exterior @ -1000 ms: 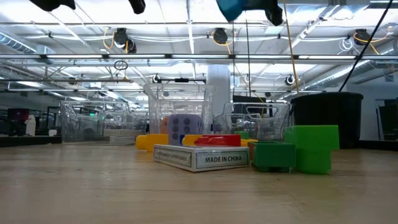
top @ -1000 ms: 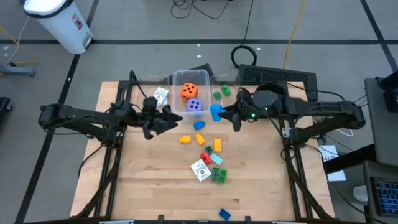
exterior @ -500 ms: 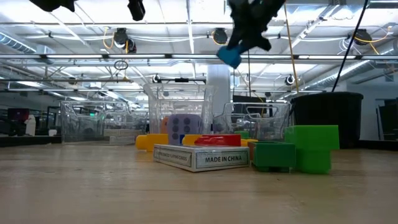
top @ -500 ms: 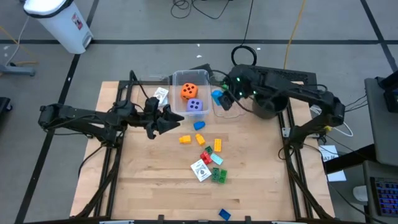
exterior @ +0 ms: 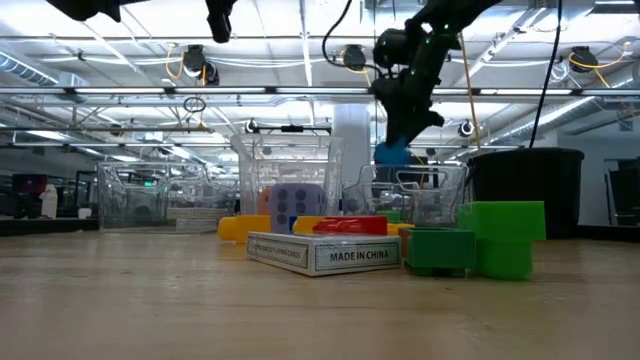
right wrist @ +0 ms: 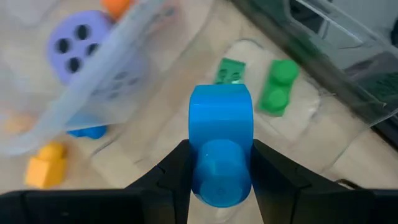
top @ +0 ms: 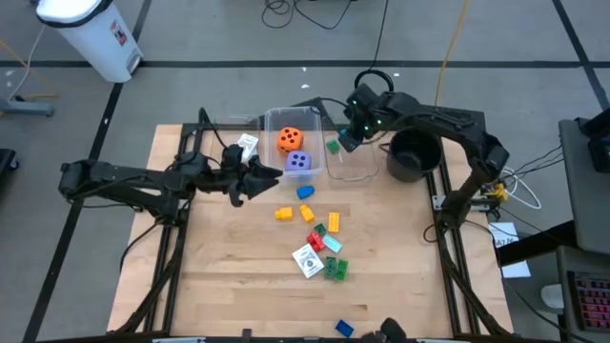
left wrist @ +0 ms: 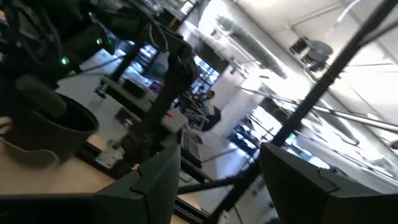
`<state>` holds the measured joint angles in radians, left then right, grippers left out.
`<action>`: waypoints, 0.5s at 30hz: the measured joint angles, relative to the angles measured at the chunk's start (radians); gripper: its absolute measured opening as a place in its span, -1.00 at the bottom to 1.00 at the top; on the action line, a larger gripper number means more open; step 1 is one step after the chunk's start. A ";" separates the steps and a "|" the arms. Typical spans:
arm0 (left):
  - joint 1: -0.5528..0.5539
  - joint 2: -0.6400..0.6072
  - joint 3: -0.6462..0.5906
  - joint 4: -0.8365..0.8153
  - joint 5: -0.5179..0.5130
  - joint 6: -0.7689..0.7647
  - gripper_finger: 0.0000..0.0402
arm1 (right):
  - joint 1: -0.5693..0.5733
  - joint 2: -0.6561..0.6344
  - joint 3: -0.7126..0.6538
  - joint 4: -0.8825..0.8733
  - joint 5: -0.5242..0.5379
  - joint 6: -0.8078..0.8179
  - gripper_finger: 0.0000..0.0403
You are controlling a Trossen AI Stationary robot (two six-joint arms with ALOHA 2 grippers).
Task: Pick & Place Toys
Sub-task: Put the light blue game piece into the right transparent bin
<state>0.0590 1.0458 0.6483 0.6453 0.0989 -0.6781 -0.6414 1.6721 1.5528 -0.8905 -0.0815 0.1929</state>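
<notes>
The card box (exterior: 323,254) reads "MADE IN CHINA".

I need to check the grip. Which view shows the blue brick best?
The right wrist view: the blue brick sits at its centre, clamped in the jaws. The low view shows it small; the high view mostly hides it; the left wrist view misses it.

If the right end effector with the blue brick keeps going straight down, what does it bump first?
Probably the floor of the clear bin, beside the two green bricks. The right end effector holds the blue brick above it.

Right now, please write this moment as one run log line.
right end effector: shut on blue brick, above clear bin holding green bricks | left end effector: waiting, empty, beside dice bin
</notes>
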 joint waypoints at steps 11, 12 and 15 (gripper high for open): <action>0.084 0.000 0.000 0.000 -0.005 -0.008 0.11 | -0.047 0.175 0.093 -0.028 -0.001 -0.078 -0.39; 0.090 0.000 0.000 0.000 -0.004 -0.009 0.11 | -0.045 0.185 0.093 -0.031 -0.001 -0.080 -0.39; 0.103 0.000 0.000 -0.013 -0.005 -0.008 0.11 | -0.037 0.215 0.094 -0.026 0.000 -0.082 -0.39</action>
<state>0.1618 1.0458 0.6484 0.6325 0.0934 -0.6860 -0.6780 1.8872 1.6466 -0.9163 -0.0818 0.1111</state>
